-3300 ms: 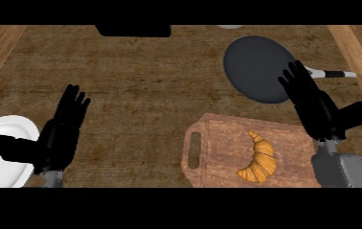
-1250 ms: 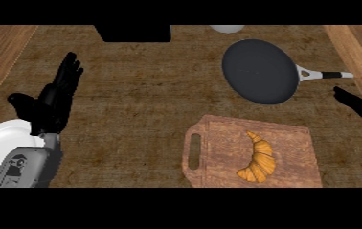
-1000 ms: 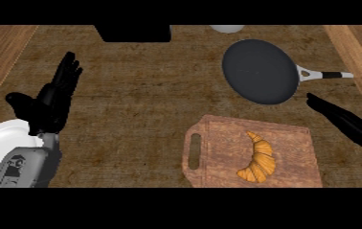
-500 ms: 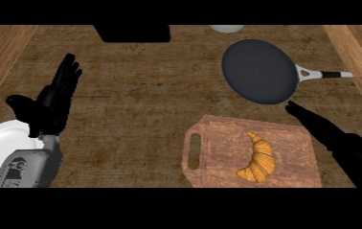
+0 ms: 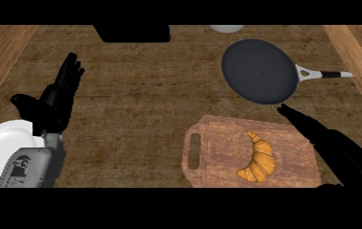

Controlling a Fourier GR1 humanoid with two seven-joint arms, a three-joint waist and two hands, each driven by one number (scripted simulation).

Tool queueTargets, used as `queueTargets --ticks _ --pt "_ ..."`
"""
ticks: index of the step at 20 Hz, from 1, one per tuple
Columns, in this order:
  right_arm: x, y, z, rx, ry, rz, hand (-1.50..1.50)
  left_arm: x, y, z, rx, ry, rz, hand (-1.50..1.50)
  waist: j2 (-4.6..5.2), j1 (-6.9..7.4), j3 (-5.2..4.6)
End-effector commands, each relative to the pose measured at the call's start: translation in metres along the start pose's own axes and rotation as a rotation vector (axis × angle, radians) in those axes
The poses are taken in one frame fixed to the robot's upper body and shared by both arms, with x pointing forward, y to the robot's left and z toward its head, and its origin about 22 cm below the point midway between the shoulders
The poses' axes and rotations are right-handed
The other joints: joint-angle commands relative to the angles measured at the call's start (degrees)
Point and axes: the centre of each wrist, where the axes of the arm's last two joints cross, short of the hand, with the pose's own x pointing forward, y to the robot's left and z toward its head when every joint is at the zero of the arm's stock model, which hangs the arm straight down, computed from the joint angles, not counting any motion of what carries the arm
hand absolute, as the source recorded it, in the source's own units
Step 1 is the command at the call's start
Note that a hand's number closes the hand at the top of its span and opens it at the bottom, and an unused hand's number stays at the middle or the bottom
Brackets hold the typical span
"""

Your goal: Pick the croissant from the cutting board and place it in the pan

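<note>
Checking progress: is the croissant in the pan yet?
No, the croissant lies on the cutting board, while the pan holds nothing.

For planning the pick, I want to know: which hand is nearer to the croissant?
The right hand: it reaches over the cutting board's right edge, beside the croissant. The left hand rests open far across the counter.
</note>
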Motion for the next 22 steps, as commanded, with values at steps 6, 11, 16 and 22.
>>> queueTargets --ticks 6,11,16,22 --pt "0.013 0.009 -0.027 0.102 -0.014 0.052 -1.5 -0.002 0.005 0.004 -0.009 0.009 0.001 0.0 0.01 0.19 -0.01" --pt "0.0 0.031 -0.033 0.119 0.017 0.084 -1.5 0.005 0.013 -0.01 0.009 0.005 0.006 0.0 0.02 0.01 0.0" --pt "0.012 0.04 -0.034 0.166 0.089 0.193 -1.5 0.023 -0.005 0.001 -0.017 0.015 0.017 0.0 -0.09 0.18 0.01" --pt "0.005 0.026 -0.064 0.184 0.14 0.255 -1.5 -0.001 0.01 -0.009 0.004 0.005 0.014 0.0 0.07 0.18 -0.01"
